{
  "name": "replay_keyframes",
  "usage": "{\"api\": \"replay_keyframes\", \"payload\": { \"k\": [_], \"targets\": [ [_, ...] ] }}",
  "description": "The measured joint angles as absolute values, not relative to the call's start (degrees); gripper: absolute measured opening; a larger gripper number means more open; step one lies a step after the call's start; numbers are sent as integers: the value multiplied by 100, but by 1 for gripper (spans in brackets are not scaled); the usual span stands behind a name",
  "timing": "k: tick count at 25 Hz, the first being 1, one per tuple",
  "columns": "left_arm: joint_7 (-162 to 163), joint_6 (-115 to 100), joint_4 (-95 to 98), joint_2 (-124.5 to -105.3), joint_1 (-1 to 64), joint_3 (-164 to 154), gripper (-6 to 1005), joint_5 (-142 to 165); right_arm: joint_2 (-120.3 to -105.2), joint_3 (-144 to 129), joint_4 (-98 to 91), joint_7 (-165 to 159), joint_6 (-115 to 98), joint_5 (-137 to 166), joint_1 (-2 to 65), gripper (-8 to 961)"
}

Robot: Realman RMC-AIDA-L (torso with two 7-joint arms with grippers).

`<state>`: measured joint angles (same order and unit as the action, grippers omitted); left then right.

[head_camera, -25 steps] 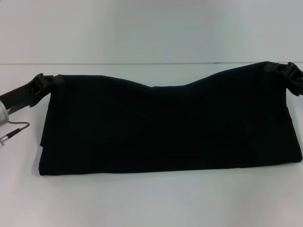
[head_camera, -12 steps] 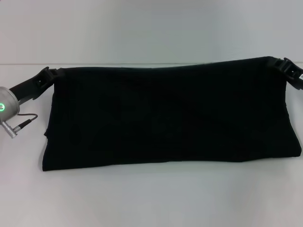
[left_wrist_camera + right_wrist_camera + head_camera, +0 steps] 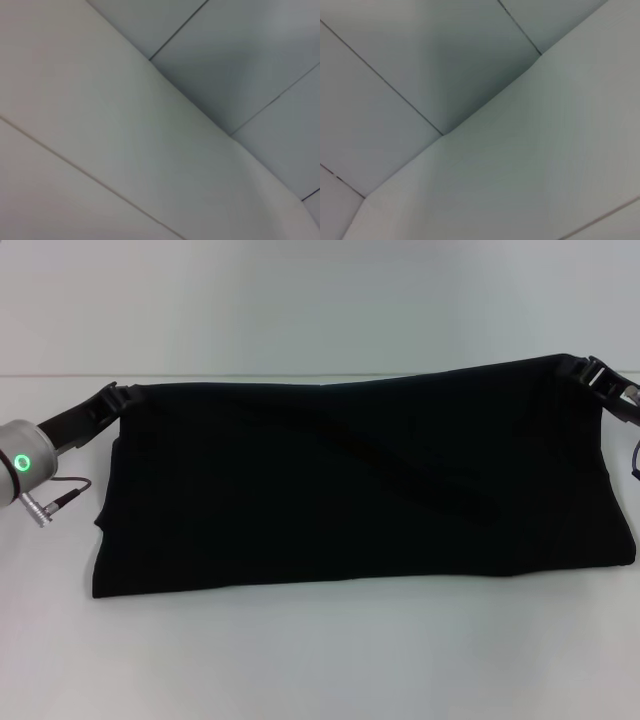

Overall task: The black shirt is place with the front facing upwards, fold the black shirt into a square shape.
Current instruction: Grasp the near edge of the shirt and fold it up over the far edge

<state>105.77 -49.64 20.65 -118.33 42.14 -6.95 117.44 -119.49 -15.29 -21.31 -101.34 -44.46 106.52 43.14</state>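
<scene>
Both sets of jaws are clenched on the black shirt (image 3: pixel 360 490), one at each far corner. Seen from the head camera, the left gripper (image 3: pixel 118 397) pinches the corner at about ten o'clock, its silver wrist showing a green ring light. At about two o'clock, the right gripper (image 3: pixel 583 369) pinches the opposite corner. Between them the cloth's far edge is lifted and pulled nearly straight, while the near edge rests on the white table (image 3: pixel 320 660). Its surface is plain black, with no lettering visible. Looking through the left wrist camera, only pale wall panels with thin seams appear. From the right wrist camera comes much the same: pale panels and seams, no cloth or fingers.
</scene>
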Motion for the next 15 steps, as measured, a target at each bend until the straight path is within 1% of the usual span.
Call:
{"api": "replay_keyframes", "payload": {
  "k": [5,10,13,15],
  "targets": [
    [10487,-4843,2065,-11859,4290,-694,16,11736,-11964,-1539,-2127,-9997,-4321,10651,4396,57],
    [10465,-4356,2057,-11983,4439,-694,21,11732,-11971,-1563,-2001,-9762,-3953,10649,4505,62],
    [10306,-4176,2053,-12026,4486,-694,24,11699,-11975,-1538,-1888,-9362,-3713,10596,4587,75],
    [10238,-4040,2049,-12064,4512,-693,61,11621,-11983,-1540,-1793,-9031,-3622,10439,4620,85]
  ]
}}
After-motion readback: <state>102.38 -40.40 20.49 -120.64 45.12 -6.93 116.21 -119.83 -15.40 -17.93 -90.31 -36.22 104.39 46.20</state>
